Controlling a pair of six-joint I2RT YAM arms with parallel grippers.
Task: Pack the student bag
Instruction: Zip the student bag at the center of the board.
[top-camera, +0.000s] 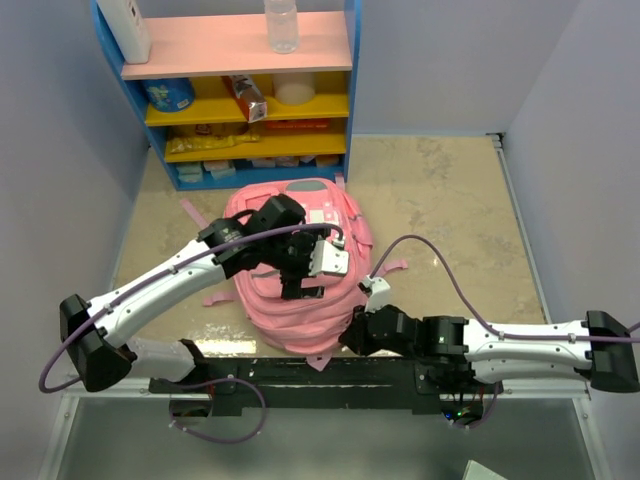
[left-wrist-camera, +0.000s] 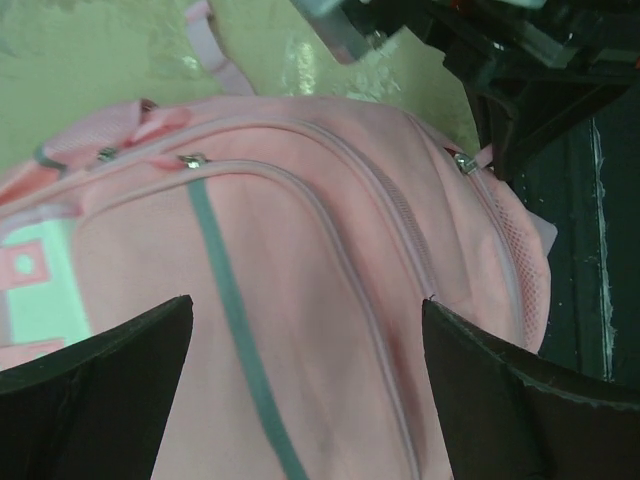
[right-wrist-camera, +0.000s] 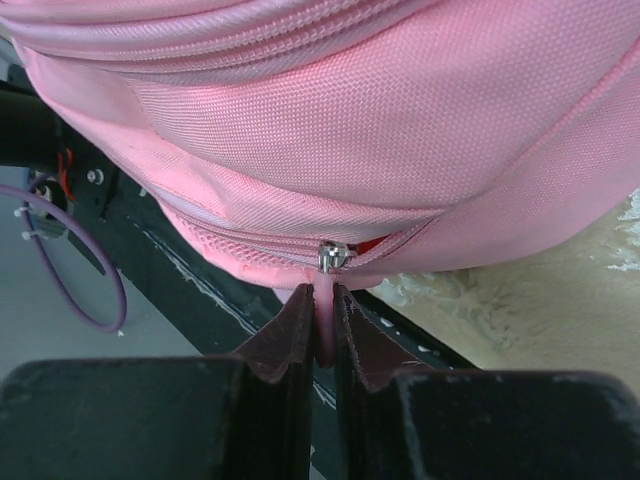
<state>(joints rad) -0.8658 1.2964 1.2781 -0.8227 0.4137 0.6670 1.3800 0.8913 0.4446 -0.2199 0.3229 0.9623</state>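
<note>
left jaws hung spread wide over the bag (top-camera: 285, 325) | right jaws pinched tight on the zip pull (right-wrist-camera: 325, 287) at the bag's near edge

Cannot see the middle of the student bag (top-camera: 290, 320) from above: covered by the left gripper (top-camera: 302, 288). At the bag's near edge, cannot follow the zip pull (right-wrist-camera: 324, 293) past the pinched fingers (right-wrist-camera: 285, 345) of the right gripper (right-wrist-camera: 325, 328). Behind the bag, cannot see the tops of the shelf unit (top-camera: 350, 100) or the clear bottle (top-camera: 282, 25), both cut by the picture's edge. Cannot read labels on the shelf goods (top-camera: 240, 145): too small.
</note>
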